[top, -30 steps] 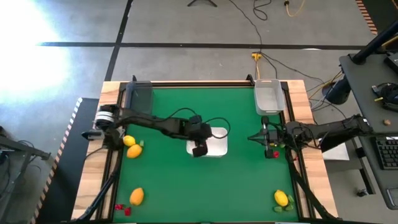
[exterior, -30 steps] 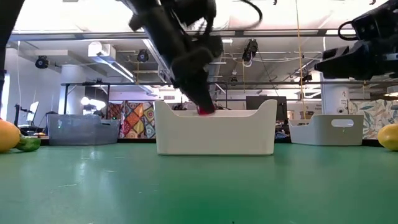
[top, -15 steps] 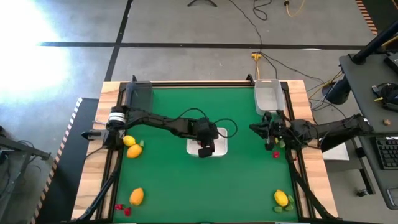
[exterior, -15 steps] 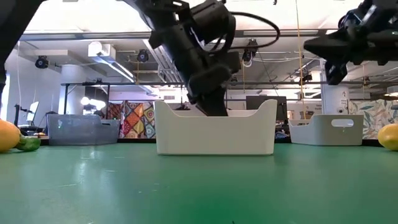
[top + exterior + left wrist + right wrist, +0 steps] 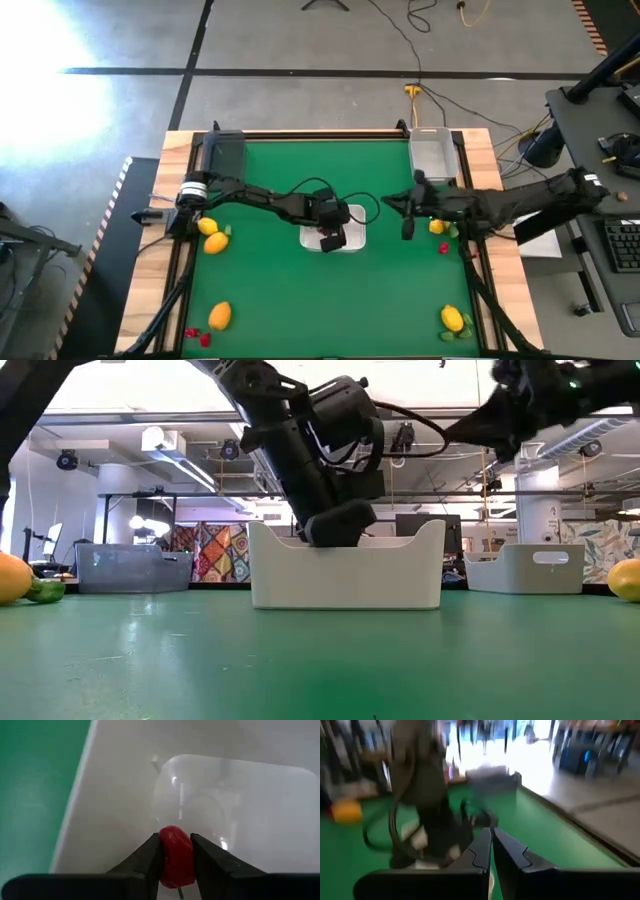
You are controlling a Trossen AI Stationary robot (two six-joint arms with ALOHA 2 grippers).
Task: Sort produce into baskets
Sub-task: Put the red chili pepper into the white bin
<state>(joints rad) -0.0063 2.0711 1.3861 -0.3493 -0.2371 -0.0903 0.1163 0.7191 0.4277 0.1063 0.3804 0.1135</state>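
A: Which step is in hand here?

B: Dropping off a berry, I'd say. The left hand [image 5: 176,857] is down inside the white tray [image 5: 352,240] at the middle of the worktop [image 5: 290,290], its two fingers clamped on a small red berry [image 5: 176,856] just above the tray floor.

A: And the right hand?

B: The right hand [image 5: 407,226] hangs over the green surface between the tray and the clear bin [image 5: 432,158], fingers pressed together with nothing between them.

A: What's left to sort?

B: Plenty. A lemon [image 5: 213,243] with a green piece sits near the left edge, an orange fruit [image 5: 220,316] and some red bits lie at the near left corner, another lemon [image 5: 452,319] at the near right corner, and a yellow fruit with a red berry under the right arm. The dark bin [image 5: 225,153] stands at the far left corner.

A: So the next move?

B: Probably the left fingers need to part so the berry falls into the tray, then the hand lifts straight up, clear of the tray wall, before going for another piece.
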